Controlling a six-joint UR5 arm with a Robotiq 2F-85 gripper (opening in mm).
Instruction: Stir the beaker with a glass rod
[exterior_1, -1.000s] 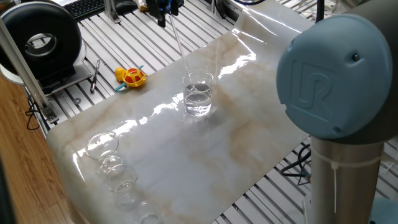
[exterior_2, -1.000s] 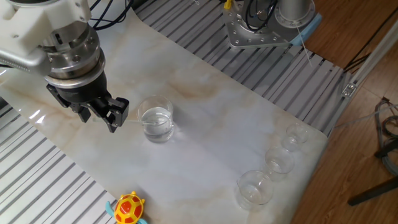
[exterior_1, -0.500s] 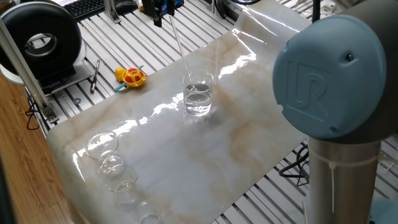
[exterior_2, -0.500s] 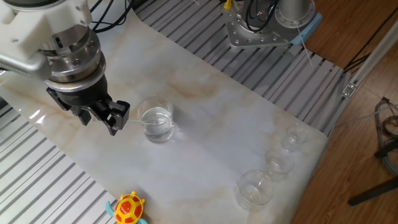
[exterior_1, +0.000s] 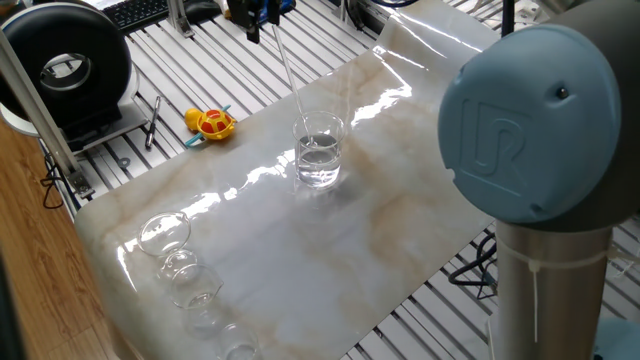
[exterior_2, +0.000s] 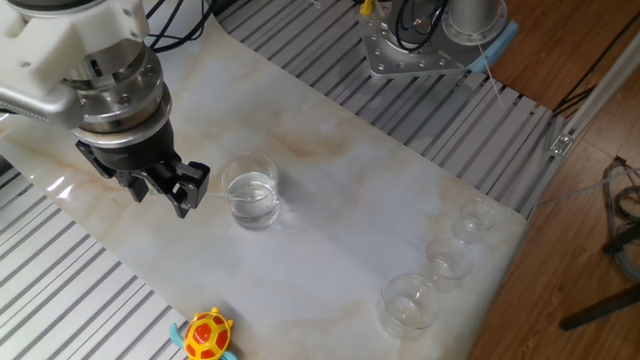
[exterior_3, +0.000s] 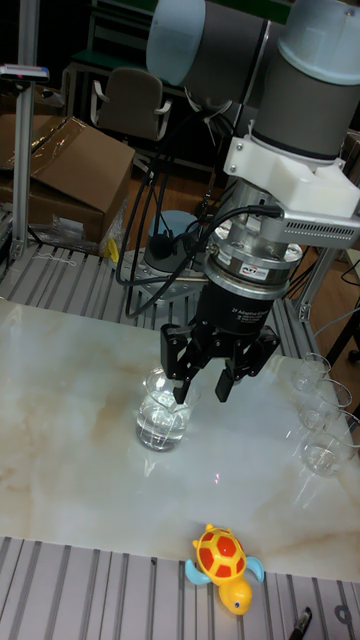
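We see the gripper (exterior_3: 203, 383) hanging above the beaker (exterior_1: 319, 151), a bit off to one side, fingers pointing down. The jaws are apart, not pinching the top end of the glass rod (exterior_1: 289, 72). In one fixed view the rod runs at a slant from the fingers down into the beaker, lower end past the rim; we can't tell if the tip reaches the liquid. In the other fixed view the rod is barely visible against the table (exterior_2: 340, 190).

The beaker stands upright near the middle of the marbled table, part full of clear liquid. Three small glasses (exterior_2: 410, 301) sit in a row near one table edge, well apart from the beaker. A toy turtle (exterior_3: 225, 562) lies on the slatted surface just off the table.
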